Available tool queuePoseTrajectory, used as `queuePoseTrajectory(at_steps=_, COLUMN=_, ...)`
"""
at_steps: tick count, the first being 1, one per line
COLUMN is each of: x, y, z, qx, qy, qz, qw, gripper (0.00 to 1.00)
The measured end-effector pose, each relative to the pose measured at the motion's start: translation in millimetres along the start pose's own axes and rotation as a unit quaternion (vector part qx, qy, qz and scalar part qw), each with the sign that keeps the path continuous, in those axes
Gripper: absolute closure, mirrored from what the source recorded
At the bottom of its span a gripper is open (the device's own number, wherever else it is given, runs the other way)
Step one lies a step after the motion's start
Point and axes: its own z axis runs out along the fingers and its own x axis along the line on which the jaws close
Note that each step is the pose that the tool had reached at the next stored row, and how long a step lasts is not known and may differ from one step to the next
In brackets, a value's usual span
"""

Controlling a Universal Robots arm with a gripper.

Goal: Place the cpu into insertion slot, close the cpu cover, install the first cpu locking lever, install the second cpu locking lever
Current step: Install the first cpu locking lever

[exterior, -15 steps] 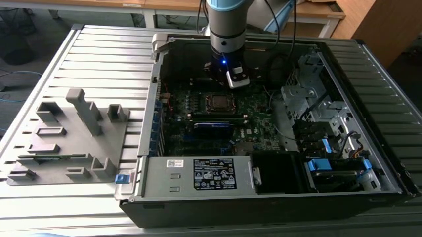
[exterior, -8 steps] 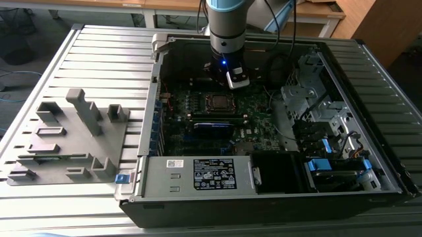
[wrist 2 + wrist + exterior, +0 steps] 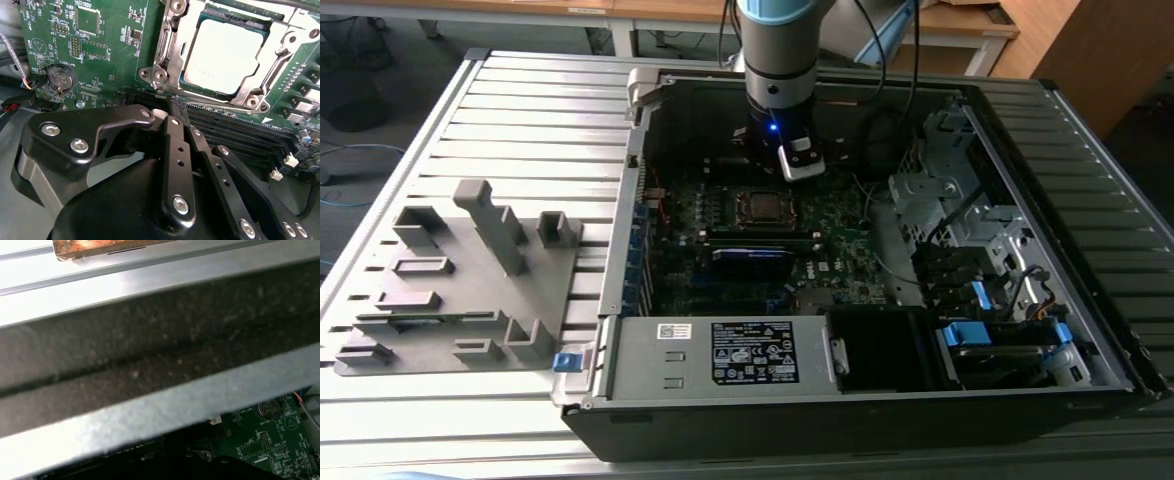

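In the second wrist view the cpu (image 3: 223,55) lies seated in the insertion slot (image 3: 286,64), and the cpu cover (image 3: 172,47) frames it, lying flat around its edges. The gripper (image 3: 172,107) sits just beside the socket, at about 7 o'clock from the chip, its fingers (image 3: 176,145) drawn narrow together with nothing between them. In the exterior view the gripper (image 3: 787,165) hangs inside the computer case (image 3: 720,350), above the motherboard (image 3: 841,235).

Where things sit inside the open case

My black gripper (image 3: 172,107) hangs beside the silver-topped square cpu (image 3: 225,50), which lies in its metal-rimmed insertion slot (image 3: 165,55), upper right of the second wrist view; long black memory slots (image 3: 240,127) run between us.
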Motion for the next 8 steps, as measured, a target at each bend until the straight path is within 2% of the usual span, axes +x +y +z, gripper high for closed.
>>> queuePoseTrajectory(at_steps=3, x=-0.4, y=0.9, z=-3.5, qx=-0.0001, qy=0.0, qz=0.0, qw=1.0, gripper=0.89)
queuePoseTrajectory(at_steps=8, x=-0.3, y=1.0, z=-4.0, qx=-0.0004, qy=-0.0007, qz=0.0, qw=1.0, gripper=0.89)
